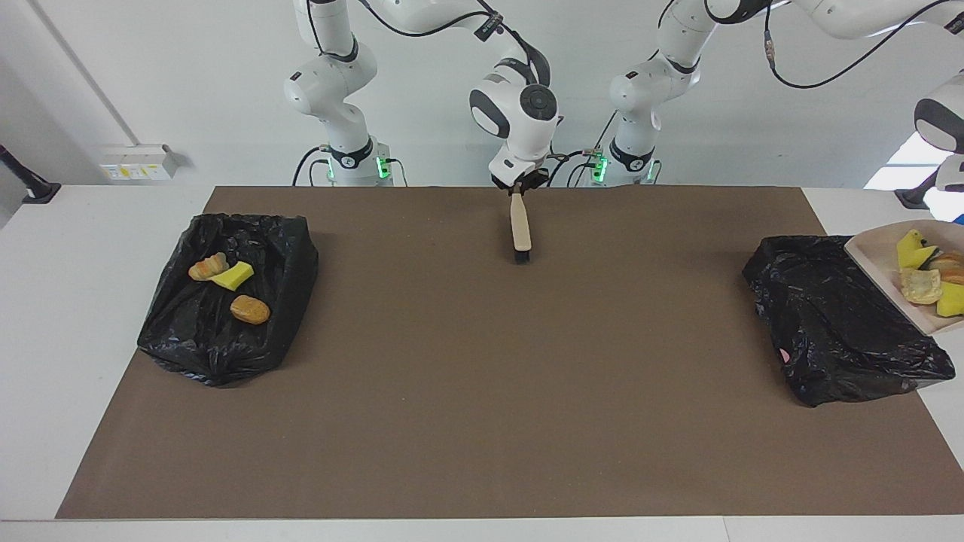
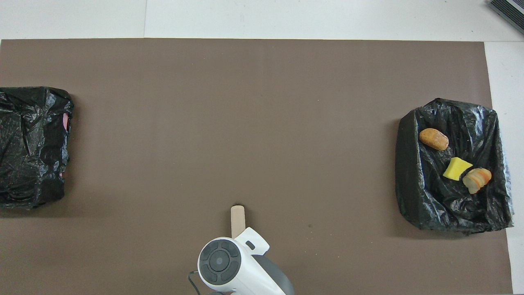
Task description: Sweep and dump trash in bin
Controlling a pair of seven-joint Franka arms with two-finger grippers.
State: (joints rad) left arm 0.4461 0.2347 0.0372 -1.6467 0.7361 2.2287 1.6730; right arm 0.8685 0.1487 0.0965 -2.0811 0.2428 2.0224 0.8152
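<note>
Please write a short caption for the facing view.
Right hand holds brush over mat; loaded dustpan beside black bag.

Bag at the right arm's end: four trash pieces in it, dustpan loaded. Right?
Not quite. The bag at the right arm's end holds three pieces, not four: a bread roll, a yellow sponge chunk and a striped croissant, as the overhead view shows. The dustpan is loaded.
</note>
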